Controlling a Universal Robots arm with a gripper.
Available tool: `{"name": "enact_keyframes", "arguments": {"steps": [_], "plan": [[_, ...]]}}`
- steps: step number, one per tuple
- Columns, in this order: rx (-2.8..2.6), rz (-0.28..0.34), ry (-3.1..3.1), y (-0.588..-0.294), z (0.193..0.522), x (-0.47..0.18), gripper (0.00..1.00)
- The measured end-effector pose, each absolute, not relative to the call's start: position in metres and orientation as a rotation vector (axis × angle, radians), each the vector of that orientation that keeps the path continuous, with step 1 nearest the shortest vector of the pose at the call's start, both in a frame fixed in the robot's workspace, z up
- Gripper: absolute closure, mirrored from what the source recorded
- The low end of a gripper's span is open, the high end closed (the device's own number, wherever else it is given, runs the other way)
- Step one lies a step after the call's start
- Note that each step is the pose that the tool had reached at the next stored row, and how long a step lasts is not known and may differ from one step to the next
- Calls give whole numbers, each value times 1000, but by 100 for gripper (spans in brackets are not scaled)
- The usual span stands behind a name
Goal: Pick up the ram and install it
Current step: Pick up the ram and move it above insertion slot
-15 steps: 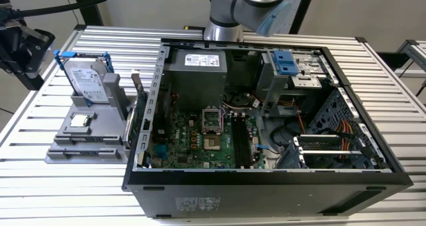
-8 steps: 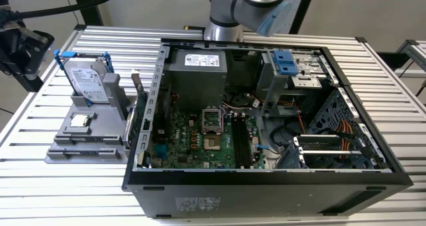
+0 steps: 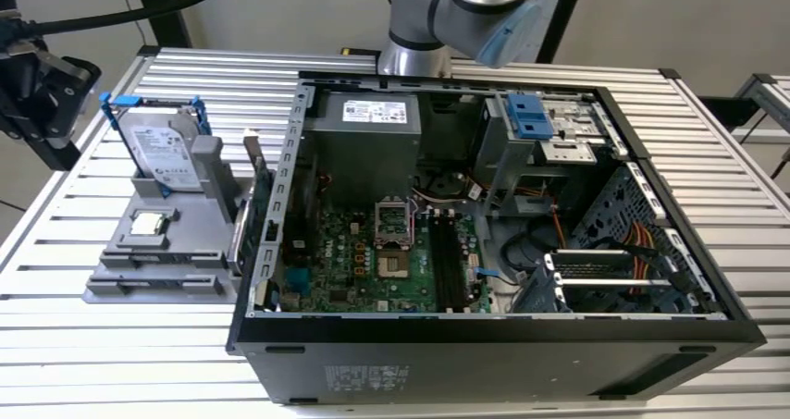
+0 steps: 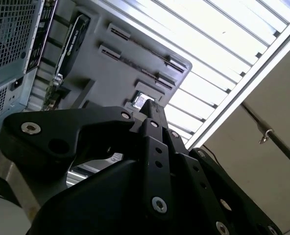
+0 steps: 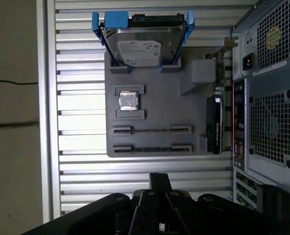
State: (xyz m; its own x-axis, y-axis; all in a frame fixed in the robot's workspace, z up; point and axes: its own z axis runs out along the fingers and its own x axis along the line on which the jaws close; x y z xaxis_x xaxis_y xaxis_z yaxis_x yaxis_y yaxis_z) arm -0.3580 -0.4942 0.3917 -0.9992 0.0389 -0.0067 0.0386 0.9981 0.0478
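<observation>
In the first wrist view the ram (image 5: 152, 130) is a thin dark strip standing on edge between two brackets of the grey parts holder (image 5: 157, 105). A second similar strip (image 5: 152, 149) stands in the row beside it. My gripper (image 5: 159, 179) is a short way off the holder's edge nearest those rows, its black fingers pressed together with nothing between them. In the second wrist view the joined fingertips (image 4: 151, 105) point toward the holder. In the exterior view the gripper's black body (image 3: 37, 95) is at the left edge, above the table. The motherboard's black slots (image 3: 447, 264) lie inside the open computer case (image 3: 494, 331).
On the holder stand a silver hard drive with blue handles (image 5: 144, 45), a small square processor chip (image 5: 129, 101) and a black expansion card (image 5: 214, 122) next to the case. The case's perforated rear panel (image 5: 270, 122) rises beside the holder. Ribbed aluminium table (image 3: 124, 345) surrounds everything.
</observation>
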Motion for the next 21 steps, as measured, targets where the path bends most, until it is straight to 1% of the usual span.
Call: {"name": "enact_keyframes", "arguments": {"steps": [11, 21], "plan": [[29, 75, 3133, -494, 392, -358, 100], [-113, 76, 3134, -494, 392, -358, 100]]}}
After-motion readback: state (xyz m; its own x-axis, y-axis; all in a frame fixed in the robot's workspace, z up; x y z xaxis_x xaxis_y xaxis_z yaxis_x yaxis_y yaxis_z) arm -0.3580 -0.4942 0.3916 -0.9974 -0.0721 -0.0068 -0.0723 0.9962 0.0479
